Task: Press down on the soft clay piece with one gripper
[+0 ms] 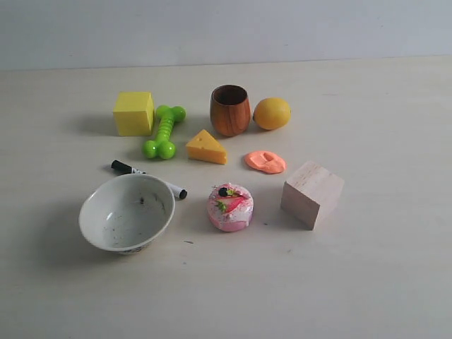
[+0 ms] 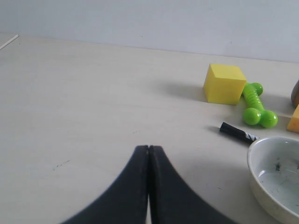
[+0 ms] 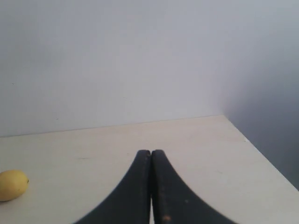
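Note:
The soft clay piece (image 1: 265, 162) is a flat salmon-orange blob with dents on top. It lies on the table between the cheese wedge (image 1: 206, 147) and the wooden block (image 1: 312, 193), in front of the lemon (image 1: 272, 113). Neither arm shows in the exterior view. My left gripper (image 2: 148, 148) is shut with nothing in it, over bare table to the left of the bowl (image 2: 276, 175). My right gripper (image 3: 151, 152) is also shut and empty, over bare table near the far right corner; the lemon (image 3: 12, 185) shows at that view's edge. Neither wrist view shows the clay.
A yellow cube (image 1: 133, 113), green dumbbell toy (image 1: 164, 131), wooden cup (image 1: 229, 109), black-and-white marker (image 1: 148, 178), white bowl (image 1: 94, 212) and pink round cake (image 1: 230, 207) are spread over the pale table. The table's right edge (image 3: 261, 156) runs close to my right gripper.

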{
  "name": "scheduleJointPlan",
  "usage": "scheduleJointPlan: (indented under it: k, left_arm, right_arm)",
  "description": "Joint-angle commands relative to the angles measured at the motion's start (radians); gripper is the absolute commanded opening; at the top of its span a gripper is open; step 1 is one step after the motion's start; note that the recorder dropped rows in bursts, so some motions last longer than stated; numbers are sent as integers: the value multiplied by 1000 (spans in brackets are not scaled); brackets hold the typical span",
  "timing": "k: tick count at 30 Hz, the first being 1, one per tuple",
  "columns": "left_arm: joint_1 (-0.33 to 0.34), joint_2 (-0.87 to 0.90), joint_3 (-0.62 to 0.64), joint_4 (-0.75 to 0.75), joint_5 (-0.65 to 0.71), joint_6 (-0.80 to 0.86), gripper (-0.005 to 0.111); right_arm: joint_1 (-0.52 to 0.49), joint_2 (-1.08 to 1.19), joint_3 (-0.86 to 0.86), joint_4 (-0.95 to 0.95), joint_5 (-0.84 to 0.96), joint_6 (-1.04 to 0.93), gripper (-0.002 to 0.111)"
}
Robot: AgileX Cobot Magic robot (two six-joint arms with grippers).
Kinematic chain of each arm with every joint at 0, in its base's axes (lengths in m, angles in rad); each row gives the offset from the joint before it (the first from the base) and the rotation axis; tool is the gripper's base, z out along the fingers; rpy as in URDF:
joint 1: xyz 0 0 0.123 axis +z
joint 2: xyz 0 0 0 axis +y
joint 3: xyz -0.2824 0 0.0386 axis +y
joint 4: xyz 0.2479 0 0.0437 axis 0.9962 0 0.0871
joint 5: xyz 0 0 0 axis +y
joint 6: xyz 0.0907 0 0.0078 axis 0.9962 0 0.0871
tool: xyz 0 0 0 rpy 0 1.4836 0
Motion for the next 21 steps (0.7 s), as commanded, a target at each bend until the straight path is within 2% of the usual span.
scheduleJointPlan:
  k: [1,10,14,21]
  left_arm:
    - [4,-5,0,-5,-8,3,0]
    - [4,-5,0,-5,-8,3,0]
    - [4,-5,0,-5,-8,3,0]
    - [4,-5,0,-5,-8,3,0]
  right_arm:
    - [-17,-36,51,-8,-33,0,0]
    - [-17,-67,144,-8,-86,0,0]
    - [-17,-144,255,8,-156,0,0]
    - [-17,-276,420,44,-165,0,0]
